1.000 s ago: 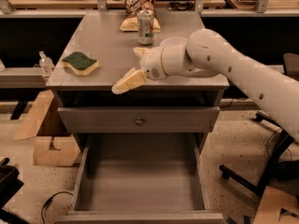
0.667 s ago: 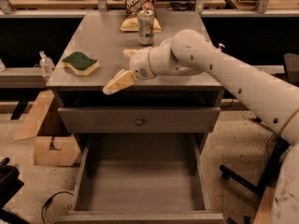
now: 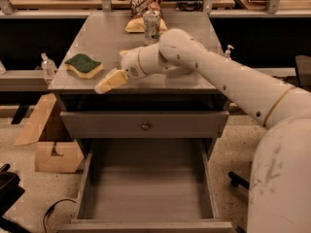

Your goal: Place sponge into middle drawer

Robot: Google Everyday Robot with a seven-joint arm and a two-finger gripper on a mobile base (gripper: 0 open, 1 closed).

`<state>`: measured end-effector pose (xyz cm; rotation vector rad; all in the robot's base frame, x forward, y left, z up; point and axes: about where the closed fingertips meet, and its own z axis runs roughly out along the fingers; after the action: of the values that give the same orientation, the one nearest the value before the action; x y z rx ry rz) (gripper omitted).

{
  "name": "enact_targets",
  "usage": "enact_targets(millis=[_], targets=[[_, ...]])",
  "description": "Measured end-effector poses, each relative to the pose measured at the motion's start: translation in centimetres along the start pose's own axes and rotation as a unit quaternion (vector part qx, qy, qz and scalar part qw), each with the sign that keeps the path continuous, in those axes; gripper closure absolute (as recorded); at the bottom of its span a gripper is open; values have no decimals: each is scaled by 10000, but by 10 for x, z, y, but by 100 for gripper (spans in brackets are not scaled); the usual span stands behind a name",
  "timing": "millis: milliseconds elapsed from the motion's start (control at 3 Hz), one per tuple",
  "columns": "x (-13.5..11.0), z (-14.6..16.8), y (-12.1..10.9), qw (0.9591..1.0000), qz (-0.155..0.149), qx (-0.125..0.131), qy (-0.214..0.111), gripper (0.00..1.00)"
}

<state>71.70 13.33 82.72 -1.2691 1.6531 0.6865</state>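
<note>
sponge [image 3: 84, 65] lies just beside the end effector [image 3: 108, 83].

Beyond the gripper [image 3: 111, 81], over the table's [image 3: 97, 38] front edge, a soda can [image 3: 151, 21] stands before a chip bag [image 3: 144, 3]. A plastic bottle [image 3: 47, 64] stands to its left; the knobbed drawer [image 3: 145, 125] below is shut.
</note>
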Motion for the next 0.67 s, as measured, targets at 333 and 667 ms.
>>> enact_targets(millis=[333,667], targets=[[-7,18,-12,9999,77,135,20,0],[-13,32,-19,9998,117,184,-17,0]])
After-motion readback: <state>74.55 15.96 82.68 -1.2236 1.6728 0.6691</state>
